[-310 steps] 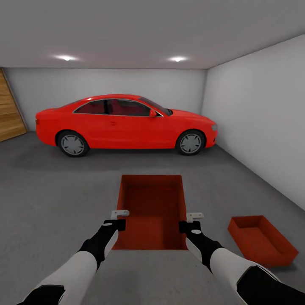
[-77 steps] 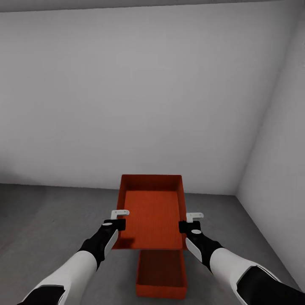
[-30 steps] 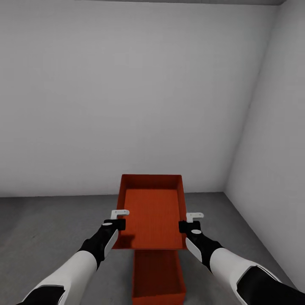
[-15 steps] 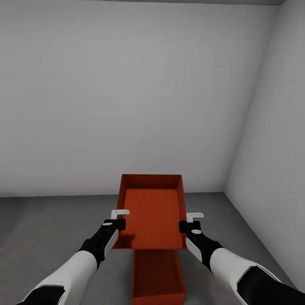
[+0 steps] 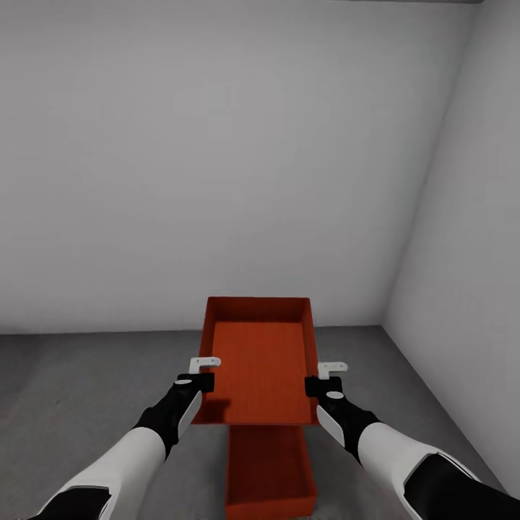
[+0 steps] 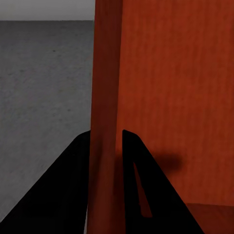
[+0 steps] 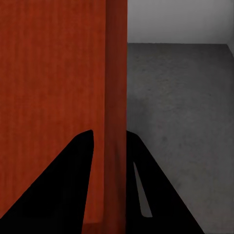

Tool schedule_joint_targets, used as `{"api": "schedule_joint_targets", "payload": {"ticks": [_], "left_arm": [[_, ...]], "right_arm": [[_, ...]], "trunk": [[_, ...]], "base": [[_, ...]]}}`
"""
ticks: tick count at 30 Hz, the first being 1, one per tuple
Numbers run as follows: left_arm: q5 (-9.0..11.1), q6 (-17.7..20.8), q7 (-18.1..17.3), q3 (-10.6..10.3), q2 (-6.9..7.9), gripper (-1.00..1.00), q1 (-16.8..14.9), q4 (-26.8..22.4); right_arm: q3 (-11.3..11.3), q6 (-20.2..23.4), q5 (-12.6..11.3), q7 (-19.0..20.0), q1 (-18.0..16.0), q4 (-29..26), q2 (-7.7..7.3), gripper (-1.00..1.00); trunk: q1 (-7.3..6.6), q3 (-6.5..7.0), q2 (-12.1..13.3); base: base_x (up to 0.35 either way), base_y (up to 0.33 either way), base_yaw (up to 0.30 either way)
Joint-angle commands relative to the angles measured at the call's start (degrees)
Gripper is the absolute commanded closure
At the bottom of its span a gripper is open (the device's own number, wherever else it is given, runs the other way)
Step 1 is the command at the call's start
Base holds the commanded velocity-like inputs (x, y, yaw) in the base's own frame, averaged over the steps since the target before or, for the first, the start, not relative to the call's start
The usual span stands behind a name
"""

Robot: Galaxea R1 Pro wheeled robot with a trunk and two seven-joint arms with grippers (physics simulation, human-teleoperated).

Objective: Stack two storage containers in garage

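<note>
The carried container (image 5: 261, 361) hung level in the air between the two arms, directly above the second container (image 5: 269, 473), which sat on the grey garage floor (image 5: 79, 390) near the corner of the white walls (image 5: 217, 166). The left hand (image 5: 203, 374) was clamped on the carried container's left side wall, the right hand (image 5: 322, 377) on its right wall. It looked a stiff, light tub with thin straight walls, best pinched at mid-length of each long wall so that it stayed level; smooth sides could slip under a weak grip, I judged. The left wrist view showed what the head view could not: the fingers (image 6: 141, 195) straddling the wall, one inside and one outside. The right wrist view showed the same pinch (image 7: 108, 185) on the opposite wall, with bare floor beyond.
</note>
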Motion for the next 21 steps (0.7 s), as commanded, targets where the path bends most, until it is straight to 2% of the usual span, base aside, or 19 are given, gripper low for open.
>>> {"api": "schedule_joint_targets", "payload": {"ticks": [1,21], "left_arm": [[-0.33,0.39,0.38,-0.29,2.6,1.0,0.01,0.47],[-0.36,0.39,0.38,-0.3,2.6,1.0,0.01,0.55]], "right_arm": [[-0.67,-1.69,0.31,-0.01,-0.12,-0.15,-0.02,1.0],[-0.66,-1.69,0.32,-0.01,-0.12,-0.15,-0.02,1.0]], "trunk": [[0.03,-0.22,-0.15],[0.03,-2.07,-0.15]], "base": [[0.0,0.0,0.0],[0.0,0.0,0.0]]}}
